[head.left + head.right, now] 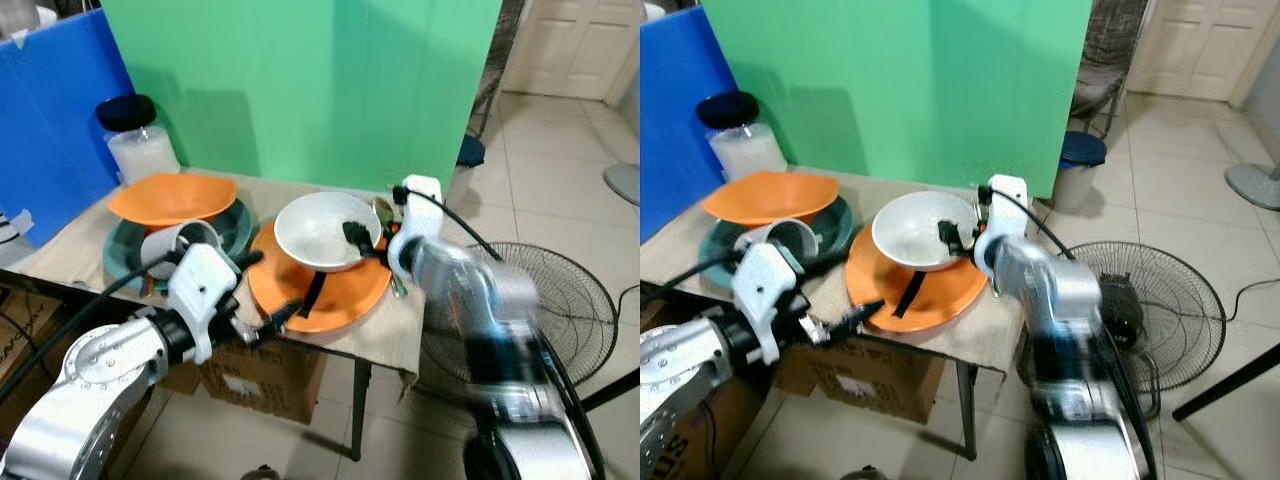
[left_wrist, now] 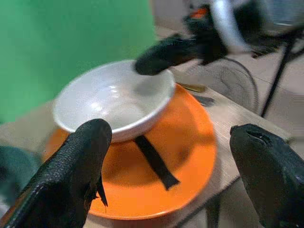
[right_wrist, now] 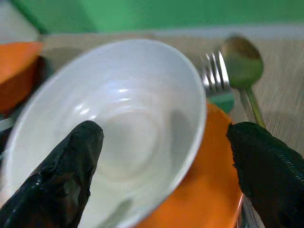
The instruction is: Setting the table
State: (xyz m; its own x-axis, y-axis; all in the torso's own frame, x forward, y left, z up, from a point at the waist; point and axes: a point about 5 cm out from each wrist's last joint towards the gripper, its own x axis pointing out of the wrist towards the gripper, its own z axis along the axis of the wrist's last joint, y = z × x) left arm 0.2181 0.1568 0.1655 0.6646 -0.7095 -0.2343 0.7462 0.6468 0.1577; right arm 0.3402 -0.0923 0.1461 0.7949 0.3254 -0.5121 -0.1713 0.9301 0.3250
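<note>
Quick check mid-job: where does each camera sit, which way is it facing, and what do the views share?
Left eye: on the head, looking down at the table; both silver arms show, left gripper at the near edge.
Right eye: same head, same scene, shifted slightly.
Left wrist: looks along its open fingers at the white bowl on the orange plate.
Right wrist: its fingers straddle the bowl's rim; fork and spoon beyond.
Shared: bowl and plate in all four.

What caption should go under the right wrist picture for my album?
The right gripper, fingers spread, straddles the rim of the white bowl on the orange plate, beside a fork and spoon.
</note>
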